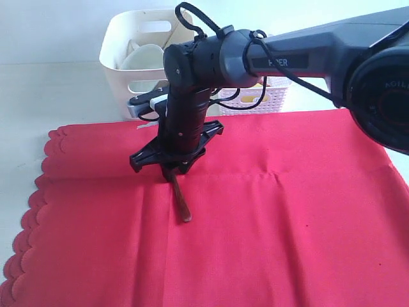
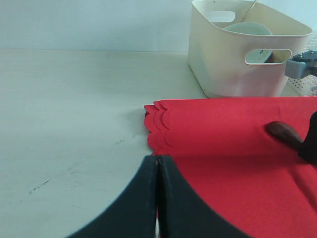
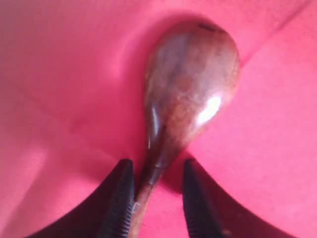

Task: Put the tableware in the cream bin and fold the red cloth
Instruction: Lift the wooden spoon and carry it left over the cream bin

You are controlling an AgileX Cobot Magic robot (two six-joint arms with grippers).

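On the red cloth (image 1: 287,211), before the cream bin (image 1: 118,45), our right gripper (image 3: 158,166) straddled the neck of the dark wooden spoon (image 3: 185,84), jaws narrowly parted; our left gripper (image 2: 157,161) sat closed. We feared the glossy handle slipping, or fabric getting pinched.

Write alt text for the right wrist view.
A dark wooden spoon lies on the red cloth, its glossy bowl pointing away from the camera. The right gripper straddles the spoon's narrow neck, its jaws open, with a gap showing on one side.
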